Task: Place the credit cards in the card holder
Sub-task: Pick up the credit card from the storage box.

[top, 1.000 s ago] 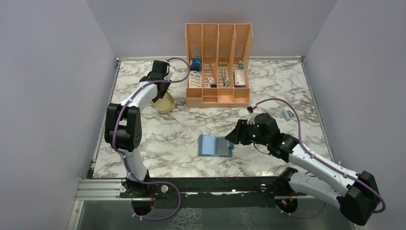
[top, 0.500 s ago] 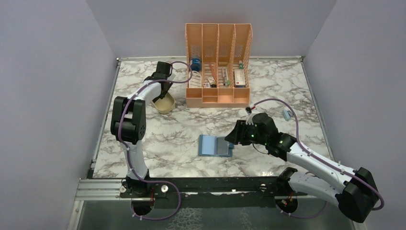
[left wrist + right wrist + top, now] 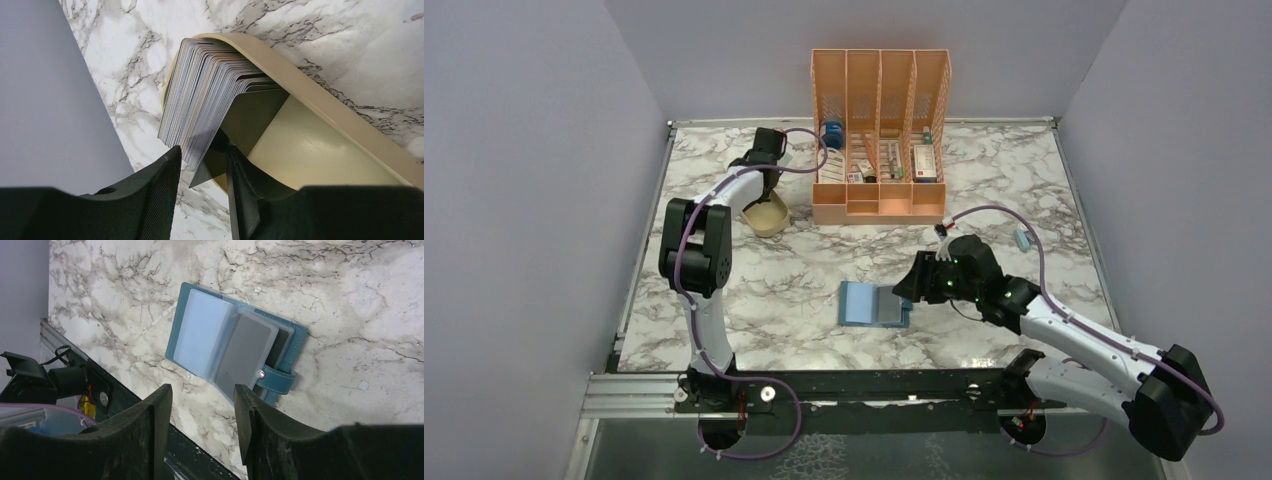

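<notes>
A thick stack of credit cards (image 3: 210,85) stands on edge in a beige tray (image 3: 310,92) at the back left of the table. My left gripper (image 3: 203,149) reaches down into that tray (image 3: 780,222), jaws apart, with the lower corner of the stack and one dark card between its fingers. The teal-blue card holder (image 3: 874,304) lies open and flat mid-table, clear pockets up, snap tab to the right (image 3: 235,347). My right gripper (image 3: 202,390) hovers open just right of the holder with nothing between its fingers (image 3: 911,285).
An orange slotted desk organiser (image 3: 879,130) with small bottles and boxes stands at the back centre, right of the tray. A small light-blue object (image 3: 1023,239) lies near the right wall. The table's black front rail (image 3: 75,385) runs below the holder.
My left gripper's jaws have narrowed around the card stack, and the left arm's elbow has swung slightly right. The right arm and the card holder have stayed put.
</notes>
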`<state>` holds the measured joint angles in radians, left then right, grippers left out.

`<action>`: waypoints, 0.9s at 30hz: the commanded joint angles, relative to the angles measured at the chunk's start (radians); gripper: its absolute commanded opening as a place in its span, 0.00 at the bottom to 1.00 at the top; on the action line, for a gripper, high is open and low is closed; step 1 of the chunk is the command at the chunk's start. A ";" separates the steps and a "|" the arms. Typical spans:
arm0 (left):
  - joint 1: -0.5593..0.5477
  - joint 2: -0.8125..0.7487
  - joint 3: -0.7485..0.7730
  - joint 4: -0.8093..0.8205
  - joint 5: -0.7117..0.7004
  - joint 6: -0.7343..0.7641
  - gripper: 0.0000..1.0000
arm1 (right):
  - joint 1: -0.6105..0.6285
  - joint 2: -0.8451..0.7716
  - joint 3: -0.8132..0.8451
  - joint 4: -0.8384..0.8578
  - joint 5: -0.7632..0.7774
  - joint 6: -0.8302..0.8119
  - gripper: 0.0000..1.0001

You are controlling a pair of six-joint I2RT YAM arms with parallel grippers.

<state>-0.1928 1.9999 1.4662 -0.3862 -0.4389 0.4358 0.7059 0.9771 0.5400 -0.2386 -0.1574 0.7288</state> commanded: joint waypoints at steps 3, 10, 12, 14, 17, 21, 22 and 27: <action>-0.014 0.007 0.045 0.013 -0.075 0.031 0.38 | 0.004 0.019 0.039 0.021 -0.024 0.004 0.49; -0.016 0.016 0.041 0.013 -0.078 0.038 0.31 | 0.004 0.021 0.034 0.026 -0.027 0.005 0.49; -0.015 0.017 0.036 0.013 -0.077 0.037 0.29 | 0.004 0.020 0.034 0.024 -0.026 0.004 0.49; -0.017 0.017 0.034 0.012 -0.076 0.035 0.26 | 0.004 0.020 0.034 0.024 -0.024 0.004 0.49; -0.023 0.008 0.028 0.004 -0.077 0.032 0.23 | 0.004 0.019 0.034 0.026 -0.024 0.006 0.49; -0.037 -0.010 0.011 -0.002 -0.099 0.026 0.22 | 0.004 0.024 0.032 0.034 -0.030 0.007 0.49; -0.041 -0.013 0.008 -0.009 -0.099 0.020 0.21 | 0.004 0.025 0.032 0.037 -0.032 0.007 0.49; -0.074 -0.025 0.005 -0.046 -0.107 0.000 0.12 | 0.004 0.029 0.037 0.036 -0.036 0.008 0.49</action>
<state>-0.2390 2.0068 1.4784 -0.4015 -0.4957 0.4549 0.7059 1.0019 0.5434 -0.2302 -0.1741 0.7292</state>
